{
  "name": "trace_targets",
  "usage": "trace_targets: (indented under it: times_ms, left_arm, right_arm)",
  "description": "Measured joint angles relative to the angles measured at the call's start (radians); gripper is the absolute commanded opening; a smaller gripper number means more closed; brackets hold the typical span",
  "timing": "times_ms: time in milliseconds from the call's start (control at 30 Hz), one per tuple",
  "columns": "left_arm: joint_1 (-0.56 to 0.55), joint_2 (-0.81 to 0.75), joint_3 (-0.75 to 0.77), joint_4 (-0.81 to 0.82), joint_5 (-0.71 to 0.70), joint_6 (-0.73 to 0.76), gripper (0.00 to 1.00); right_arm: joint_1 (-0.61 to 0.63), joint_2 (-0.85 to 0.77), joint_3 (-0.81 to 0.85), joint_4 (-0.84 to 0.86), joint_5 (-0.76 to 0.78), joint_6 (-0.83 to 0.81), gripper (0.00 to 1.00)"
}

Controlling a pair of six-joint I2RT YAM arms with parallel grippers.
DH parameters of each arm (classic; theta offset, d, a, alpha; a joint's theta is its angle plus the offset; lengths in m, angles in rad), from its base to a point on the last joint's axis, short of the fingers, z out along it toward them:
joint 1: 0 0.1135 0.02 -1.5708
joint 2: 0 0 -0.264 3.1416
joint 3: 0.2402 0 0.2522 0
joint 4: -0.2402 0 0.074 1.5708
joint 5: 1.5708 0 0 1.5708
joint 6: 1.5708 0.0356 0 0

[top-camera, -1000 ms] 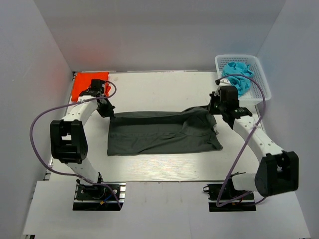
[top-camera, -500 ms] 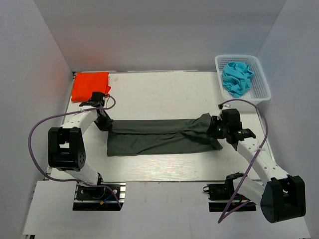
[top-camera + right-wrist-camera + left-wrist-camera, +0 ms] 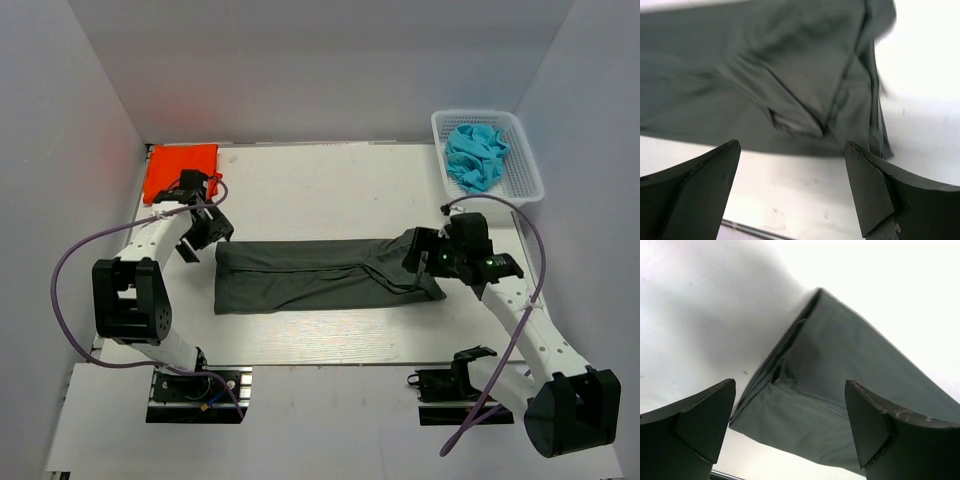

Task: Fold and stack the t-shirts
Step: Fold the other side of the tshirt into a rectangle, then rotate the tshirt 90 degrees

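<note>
A dark charcoal-grey pair of trousers [image 3: 320, 275] lies across the middle of the white desk [image 3: 320, 190] as a long, narrow band, its length running from the left side towards the right. It appears to be folded lengthwise, and the left wrist view shows stacked layers at its squared left end.

The left hand [image 3: 207, 238] hovers just off that left end with its jaws wide and nothing between them. The right hand [image 3: 418, 262] hangs over the right end, also spread wide and empty. One hand at each end suits a cloth this broad, since a fold stays even only if both ends travel together.

The right end looks rumpled. The right wrist view is blurred, so it may be a pocket or the waistband bunched there.

A bright orange-red t-shirt [image 3: 178, 168] sits folded at the far left corner, well apart from the grey trousers and probably the base of the stack. A white plastic mesh basket [image 3: 520, 150] holding blue cloth [image 3: 475, 158] stands at the far right corner. The band likely needs folding across its length before stacking.
</note>
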Motion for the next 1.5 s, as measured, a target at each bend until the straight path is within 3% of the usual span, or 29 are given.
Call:
trace_targets:
  times_ms: [100,233,467,633,900,1033,1167,1400,1500]
  left_arm:
    - [-0.006,-0.016,0.048,-0.006,0.015,0.023,1.00]
    - [-0.020,-0.047,0.051,0.085,0.143,0.050,1.00]
    - [-0.077,-0.016,-0.058,0.256,0.314,0.054,1.00]
    - [-0.087,0.031,-0.209,0.299,0.308,0.046,1.00]
    - [-0.100,-0.019,-0.284,0.295,0.261,0.025,1.00]
    - [-0.139,-0.115,-0.380,0.283,0.288,0.005,1.00]
    - [-0.234,-0.154,-0.425,0.249,0.377,-0.040,1.00]
    - [-0.482,-0.105,-0.354,0.084,0.679,-0.080,1.00]
    - [-0.546,-0.131,-0.213,-0.033,0.729,-0.085,1.00]
  right_arm:
    - [-0.001,0.008,0.056,0.041,-0.005,0.001,0.90]
    - [-0.001,0.087,0.080,0.107,-0.042,0.020,0.90]
    - [0.000,0.249,0.078,0.175,-0.132,0.068,0.90]
    - [0.000,0.349,0.080,0.183,-0.159,0.071,0.90]
    - [-0.001,0.652,0.230,0.146,-0.171,0.089,0.90]
    - [0.000,0.807,0.399,0.164,-0.196,0.113,0.90]
    - [0.015,1.043,0.688,0.243,-0.255,0.105,0.90]
    - [0.087,1.570,1.505,0.261,-0.270,0.008,0.90]
    - [0.115,1.559,1.475,0.290,-0.253,-0.017,0.90]
